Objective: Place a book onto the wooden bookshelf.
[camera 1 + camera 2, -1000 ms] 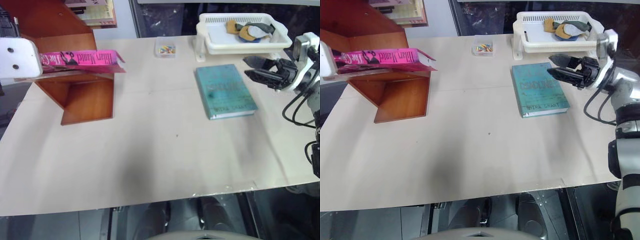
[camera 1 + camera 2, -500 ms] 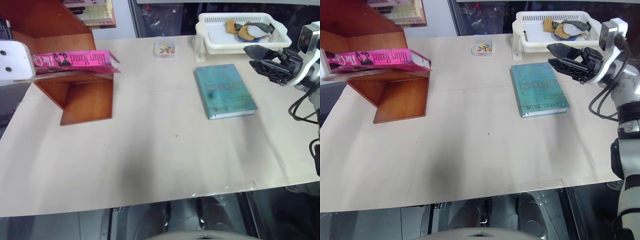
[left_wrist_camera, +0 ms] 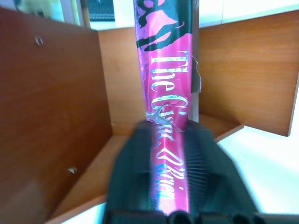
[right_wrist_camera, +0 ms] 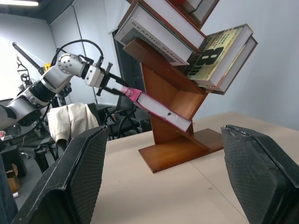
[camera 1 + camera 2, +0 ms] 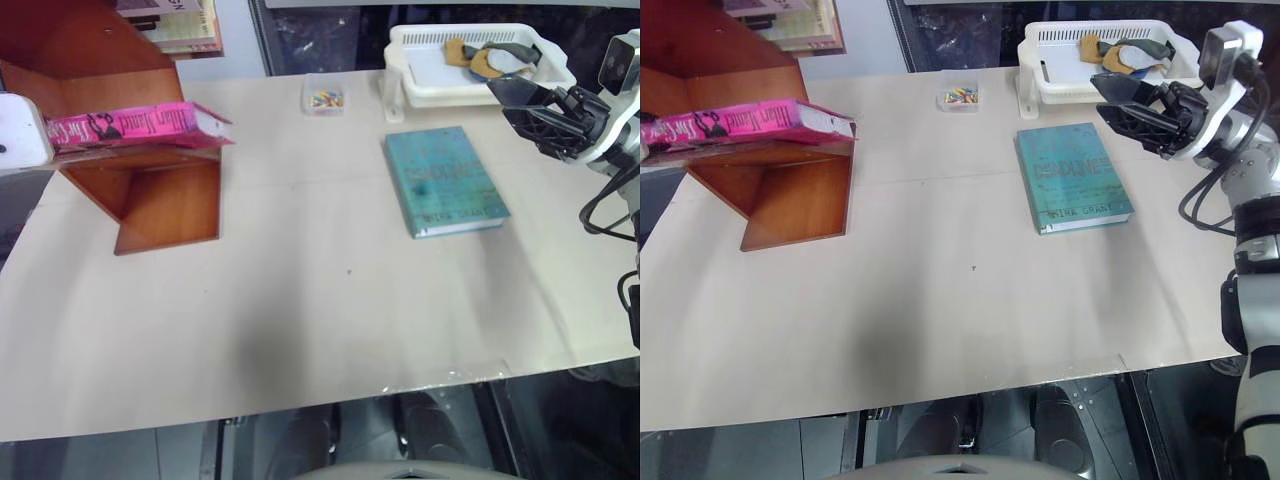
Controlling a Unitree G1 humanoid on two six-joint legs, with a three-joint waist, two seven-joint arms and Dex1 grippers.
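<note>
**Pink book's on the shelf board — letting go is the fiddly bit**

The book lies flat along one of the slanted boards of the wooden bookshelf, which stands at the far left corner of the worktop. Its outer end pokes out past the board's edge toward the middle of the worktop.

My take on doing this step well: don't yank the arm away. Let the jaws part fully first, then draw straight back along the book's length so the pads don't drag it off the board. It's a thin paperback on a sloped surface, so any sideways nudge could slide it or tip the overhanging end down.

The left gripper has a finger on either side of the book's near end in the wrist view. Whether they're pinching or already loosened — honestly can't tell, the cover sits right up against both pads.

The right gripper hovers near the far right corner, in front of the white basket tray and just beyond the teal book, jaws spread wide and holding nothing.
</note>
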